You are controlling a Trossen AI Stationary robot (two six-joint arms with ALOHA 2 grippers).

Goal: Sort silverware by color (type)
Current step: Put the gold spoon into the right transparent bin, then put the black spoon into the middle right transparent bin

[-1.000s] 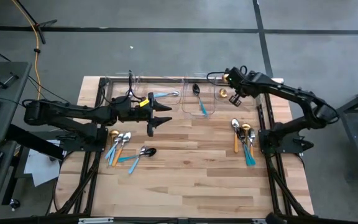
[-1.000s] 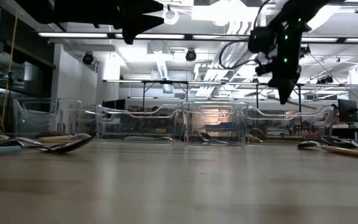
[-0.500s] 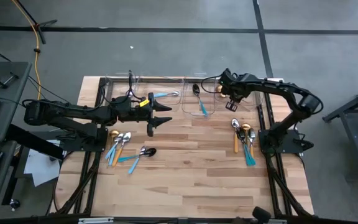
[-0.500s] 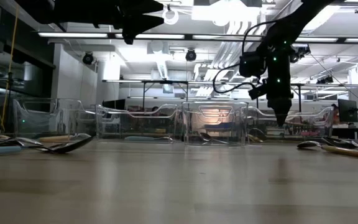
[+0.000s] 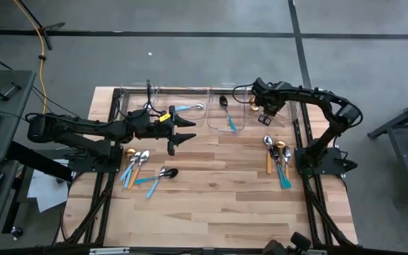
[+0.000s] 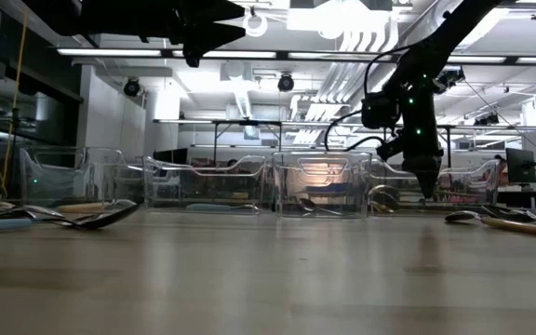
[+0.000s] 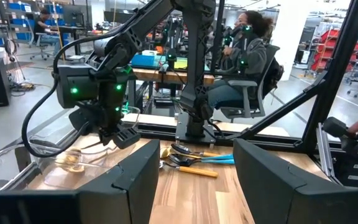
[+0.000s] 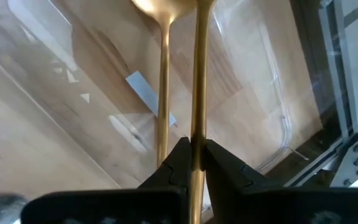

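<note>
My right gripper [image 5: 264, 115] reaches down into the far right clear bin [image 5: 261, 126] and is shut on a gold piece of silverware [image 8: 197, 74]. A gold spoon [image 8: 162, 93] lies on that bin's floor beside it. Silverware with orange and light-blue handles lies in a left pile [image 5: 139, 166] and a right pile [image 5: 278, 156] on the table. A light-blue-handled spoon [image 5: 190, 108] and a black spoon [image 5: 227, 113] lie in other bins. My left gripper [image 5: 184, 132] hangs open and level above the table, left of the middle. My right gripper pinches the gold piece's thin handle [image 8: 197, 134] between its two fingers [image 8: 180, 163], partway along its length. The fingers come steeply from above, pointing down into the bin. The handle runs on past the fingertips toward the bin floor; whether its head rests there I cannot tell.
A row of clear bins [image 6: 240, 181] stands along the table's far edge. The bare wooden table [image 5: 218, 191] spreads between the two piles and toward the near edge. People sit at desks beyond the table in the left wrist view.
My right gripper has sunk from above the bins down into the far right bin, drifting a little toward the table's left and tipping more steeply downward. The gold piece has gone down with it.
</note>
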